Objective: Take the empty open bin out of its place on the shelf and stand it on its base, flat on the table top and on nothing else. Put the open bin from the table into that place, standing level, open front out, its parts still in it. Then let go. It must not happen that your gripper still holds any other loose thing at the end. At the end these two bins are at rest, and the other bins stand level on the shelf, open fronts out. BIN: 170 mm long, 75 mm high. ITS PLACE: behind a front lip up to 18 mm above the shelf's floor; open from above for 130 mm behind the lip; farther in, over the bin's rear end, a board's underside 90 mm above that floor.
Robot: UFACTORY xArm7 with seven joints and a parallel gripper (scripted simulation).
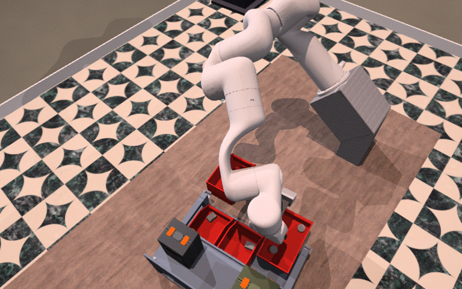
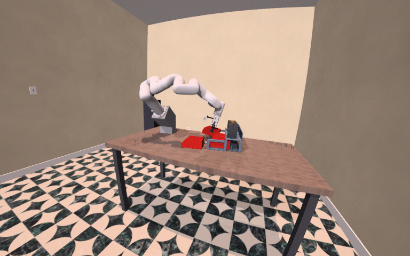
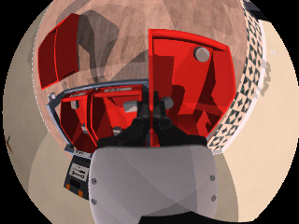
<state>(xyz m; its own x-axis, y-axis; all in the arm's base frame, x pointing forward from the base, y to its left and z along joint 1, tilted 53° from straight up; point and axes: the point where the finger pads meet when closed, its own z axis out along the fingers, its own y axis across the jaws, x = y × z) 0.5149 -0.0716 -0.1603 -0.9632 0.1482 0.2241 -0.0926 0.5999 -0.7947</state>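
The gripper [image 3: 153,107] is pinched tight on the thin side wall of a red bin with parts [image 1: 284,240], and we can see that wall running straight up between the dark fingers in the wrist view. We take the grey shelf [image 1: 198,203] as our landmark: the held bin sits at the shelf's end slot, on the side away from the black case [image 1: 180,241], with two grey round parts inside it. From the top view we cannot tell whether it rests on the shelf floor or hangs just above it. Two more red bins [image 1: 211,223] [image 1: 240,240] stand side by side in the shelf, between the held bin and the black case, each with a small grey part. Just in front of the shelf, on the table [image 1: 101,238], stands another red bin [image 1: 215,183], partly hidden under the arm [image 1: 238,112]. An olive case [image 1: 250,277] sits on the shelf's top board behind the held bin.
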